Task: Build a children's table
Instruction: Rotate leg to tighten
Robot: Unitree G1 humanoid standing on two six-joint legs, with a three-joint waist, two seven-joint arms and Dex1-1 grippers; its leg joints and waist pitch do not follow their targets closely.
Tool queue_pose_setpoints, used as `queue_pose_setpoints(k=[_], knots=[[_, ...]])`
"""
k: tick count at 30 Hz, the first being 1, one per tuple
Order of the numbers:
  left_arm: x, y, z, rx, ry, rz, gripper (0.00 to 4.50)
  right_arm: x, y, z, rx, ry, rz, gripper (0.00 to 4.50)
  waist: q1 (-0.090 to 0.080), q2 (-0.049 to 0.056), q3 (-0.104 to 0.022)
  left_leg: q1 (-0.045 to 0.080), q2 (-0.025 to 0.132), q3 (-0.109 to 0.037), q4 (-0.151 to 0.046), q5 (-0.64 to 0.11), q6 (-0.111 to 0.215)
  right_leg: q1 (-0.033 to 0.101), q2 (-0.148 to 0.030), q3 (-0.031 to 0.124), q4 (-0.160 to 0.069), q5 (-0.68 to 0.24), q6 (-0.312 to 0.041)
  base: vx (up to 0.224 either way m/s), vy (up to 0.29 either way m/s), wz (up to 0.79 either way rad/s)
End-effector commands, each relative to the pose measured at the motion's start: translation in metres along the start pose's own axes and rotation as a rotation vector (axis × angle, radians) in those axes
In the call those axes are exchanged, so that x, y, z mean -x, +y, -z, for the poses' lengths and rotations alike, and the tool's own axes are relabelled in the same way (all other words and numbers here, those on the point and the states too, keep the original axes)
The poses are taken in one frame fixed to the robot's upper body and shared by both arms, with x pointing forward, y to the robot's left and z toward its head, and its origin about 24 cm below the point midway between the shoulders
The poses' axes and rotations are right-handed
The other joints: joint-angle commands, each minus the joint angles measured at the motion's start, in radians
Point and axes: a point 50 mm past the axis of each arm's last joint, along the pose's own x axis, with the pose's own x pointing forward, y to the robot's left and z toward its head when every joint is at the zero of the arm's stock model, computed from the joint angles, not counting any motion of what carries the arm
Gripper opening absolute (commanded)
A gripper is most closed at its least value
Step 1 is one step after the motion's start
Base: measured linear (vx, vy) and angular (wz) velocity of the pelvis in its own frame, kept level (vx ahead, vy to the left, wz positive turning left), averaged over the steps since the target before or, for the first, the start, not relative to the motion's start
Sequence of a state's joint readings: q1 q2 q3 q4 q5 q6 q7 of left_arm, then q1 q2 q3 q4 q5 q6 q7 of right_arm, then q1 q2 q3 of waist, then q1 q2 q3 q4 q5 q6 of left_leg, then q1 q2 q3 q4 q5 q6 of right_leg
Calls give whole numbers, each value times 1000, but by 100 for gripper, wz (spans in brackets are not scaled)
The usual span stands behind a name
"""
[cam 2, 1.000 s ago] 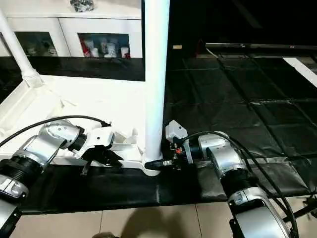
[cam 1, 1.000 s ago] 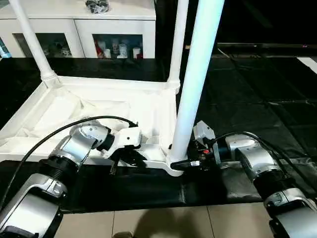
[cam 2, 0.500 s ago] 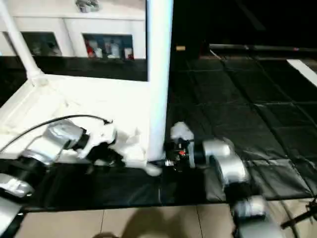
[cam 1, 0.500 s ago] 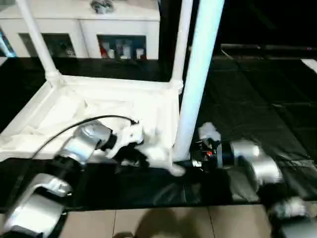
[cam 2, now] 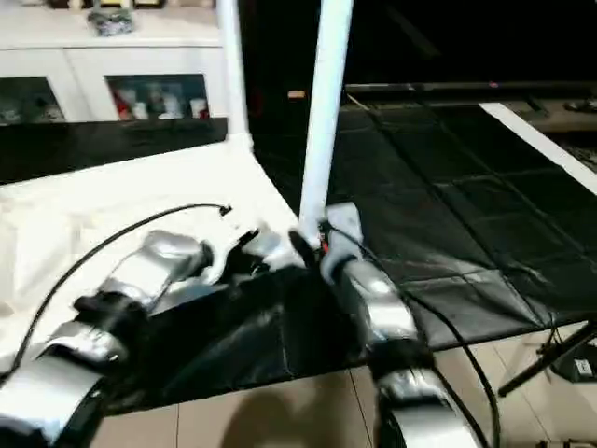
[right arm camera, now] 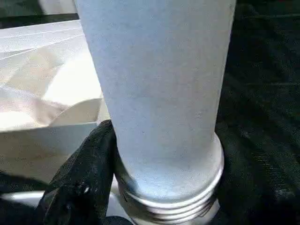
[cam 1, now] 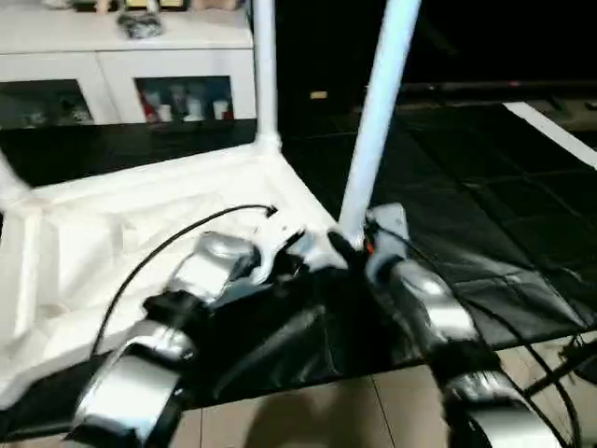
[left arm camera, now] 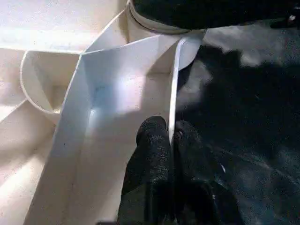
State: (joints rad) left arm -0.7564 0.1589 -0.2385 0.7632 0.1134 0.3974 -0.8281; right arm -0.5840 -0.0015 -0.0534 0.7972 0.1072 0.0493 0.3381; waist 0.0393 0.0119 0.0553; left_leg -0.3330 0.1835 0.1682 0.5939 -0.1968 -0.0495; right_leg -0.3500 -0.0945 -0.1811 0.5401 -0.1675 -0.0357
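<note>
From the left, the upturned tabletop [cam 1: 112, 224] lies underside-up on the black-covered table, its long axis running away to the left. The left gripper [left arm camera: 169, 140] has its jaws clenched on the thin rim wall near the front corner, steadying it. Next, a far leg [cam 1: 264, 70] stands seated in its corner. At the right, the near leg [cam 1: 378, 112] points straight up, its threaded foot at the corner socket; the right gripper [right arm camera: 159, 187] has its jaws grasping the leg's base. I'd judge this leg is being seated; next comes turning it fully home, keeping it plumb.
</note>
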Motion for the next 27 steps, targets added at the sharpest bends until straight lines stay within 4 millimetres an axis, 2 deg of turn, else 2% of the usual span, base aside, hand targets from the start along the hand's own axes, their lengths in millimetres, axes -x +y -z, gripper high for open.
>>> queue_pose_setpoints(k=[1,3,4,5,6,7,8,9,10,11,13,15,16,20,22,25,27], knots=[[1,5,-29,-30,-81,-113,0,-10,44,14,-13,49,-148,343,-1,4,-54,11,60,-41,-86,-444,-14,14,-106,66,-91,-536,-51,0,0,0],[2,6,-26,-38,-70,-115,0,-10,44,14,-20,45,-142,365,3,1,-60,-1,62,-39,-90,-372,-1,20,-106,79,-76,-451,-84,0,0,0],[3,7,-25,-46,-66,-115,0,-10,43,14,-18,41,-142,380,5,1,-67,-11,62,-37,-90,-303,9,29,-105,86,-61,-368,-108,0,0,0],[4,8,-22,-47,-60,-116,0,-9,42,14,-15,38,-140,388,7,1,-76,-15,65,-32,-85,-224,24,28,-104,93,-43,-259,-145,0,0,0],[5,9,-21,-53,-57,-115,0,-9,41,14,-13,34,-141,393,8,0,-79,-19,65,-30,-82,-187,34,27,-102,95,-34,-207,-162,0,0,0],[6,10,-19,-53,-54,-107,0,-8,38,14,9,28,-138,399,7,-8,-82,-24,59,-24,-73,-127,60,25,-98,99,-22,-131,-192,0,0,0],[6,10,-19,-53,-54,-107,0,-8,38,14,9,28,-138,399,11,-10,-81,-25,55,-21,-69,-108,70,20,-98,102,-16,-105,-207,29,-50,-1],[7,10,-17,-70,-54,-92,0,-6,34,14,23,22,-136,411,13,-11,-81,-34,51,-18,-66,-70,95,24,-97,104,-8,-67,-225,29,-50,-1],[11,11,-12,-72,-45,-65,0,-1,25,13,44,3,-132,433,20,-12,-80,-35,48,-14,-61,-63,109,22,-98,105,-9,-77,-226,7,-50,-2],[12,11,-11,-85,-46,-53,0,1,22,13,53,-6,-132,433,23,-11,-81,-36,48,-14,-60,-56,114,25,-99,105,-7,-79,-224,0,0,0],[15,11,-6,-97,-38,-26,0,7,13,9,69,-35,-154,444,31,-13,-81,-35,55,-13,-59,-35,130,21,-94,104,-3,-67,-216,0,0,0],[18,11,-3,-108,-32,-4,0,13,5,7,89,-53,-169,444,34,-14,-80,-30,59,-13,-60,-42,133,19,-90,104,-4,-79,-216,0,0,0],[19,11,-2,-121,-31,8,0,16,1,6,101,-61,-175,444,36,-11,-78,-28,60,-13,-61,-50,132,16,-90,105,-5,-94,-216,0,0,0],[26,11,7,-156,-1,69,0,34,-16,0,200,-68,-264,444,46,-13,-75,-23,64,-11,-64,-93,107,14,-91,108,-9,-148,-207,0,0,0],[30,11,12,-177,17,111,0,42,-22,-4,243,-60,-331,444,54,-16,-69,-24,61,-10,-66,-137,93,15,-92,108,-21,-227,-178,0,0,0],[35,10,18,-205,42,167,0,53,-27,-10,285,-49,-436,444,57,-20,-68,-24,59,-11,-66,-153,79,13,-90,108,-27,-293,-146,0,0,0],[41,7,22,-256,57,240,0,58,-28,-16,336,-29,-521,444,58,-21,-68,-28,60,-13,-67,-149,79,15,-90,109,-26,-303,-139,0,0,0]])
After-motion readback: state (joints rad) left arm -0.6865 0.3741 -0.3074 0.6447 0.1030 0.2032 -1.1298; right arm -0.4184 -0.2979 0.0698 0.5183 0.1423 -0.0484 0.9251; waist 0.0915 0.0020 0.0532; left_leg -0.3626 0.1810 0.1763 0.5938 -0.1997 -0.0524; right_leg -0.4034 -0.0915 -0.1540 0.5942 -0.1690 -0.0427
